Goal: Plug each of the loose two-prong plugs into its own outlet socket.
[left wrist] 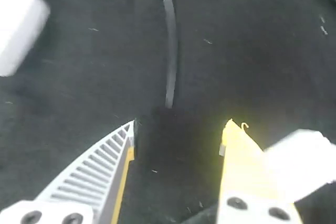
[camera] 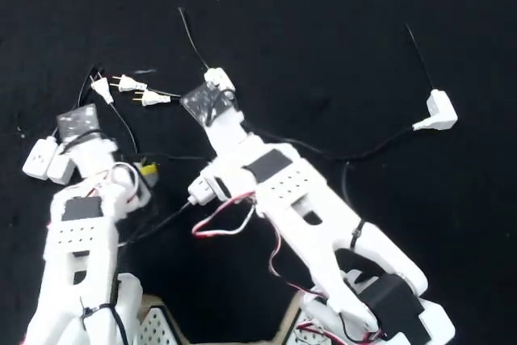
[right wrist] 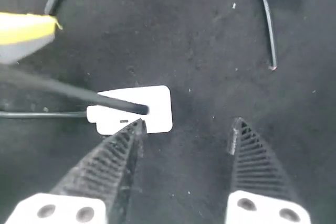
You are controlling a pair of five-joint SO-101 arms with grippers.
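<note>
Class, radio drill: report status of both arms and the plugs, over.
Left gripper, right gripper: jaws open, empty. Three loose plugs unplugged on the table. White connector by right jaws, black cable across it.

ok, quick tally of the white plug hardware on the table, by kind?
Small straight plugs: 3
Angled plug: 1
Socket blocks: 3
Cabled white block at the right end effector, kind unclear: 1
Total: 8
</note>
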